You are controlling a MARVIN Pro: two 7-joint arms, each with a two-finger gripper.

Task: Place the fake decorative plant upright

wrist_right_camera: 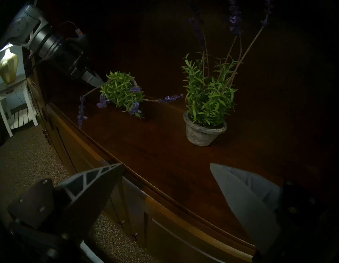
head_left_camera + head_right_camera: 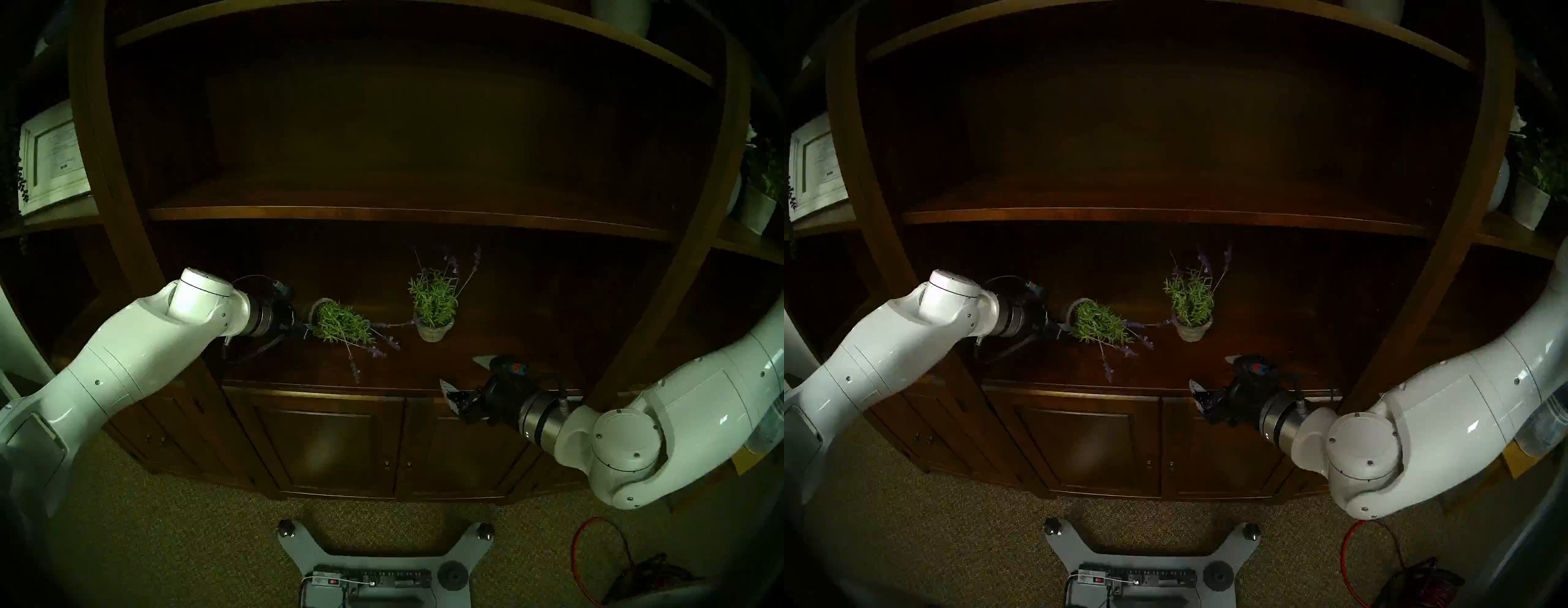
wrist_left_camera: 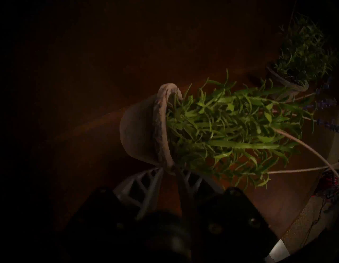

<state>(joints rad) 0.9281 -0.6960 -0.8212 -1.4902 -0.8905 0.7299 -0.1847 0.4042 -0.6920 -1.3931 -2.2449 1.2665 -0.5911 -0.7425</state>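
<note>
Left gripper pinches the rim of the tipped grey stone-look pot of fake lavender, lying on the dark wooden cabinet top left of the upright twin potted lavender. Green sprigs and purple spikes sprawl rightward, soft and springy; the pot looks stiff, probably light, so that rim seems the sound hold. Farther right, the right gripper gapes wide, empty.

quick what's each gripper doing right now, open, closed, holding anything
Left gripper: shut on the rim of the tipped plant pot.
Right gripper: open, holding nothing, near the cabinet's front edge.
</note>
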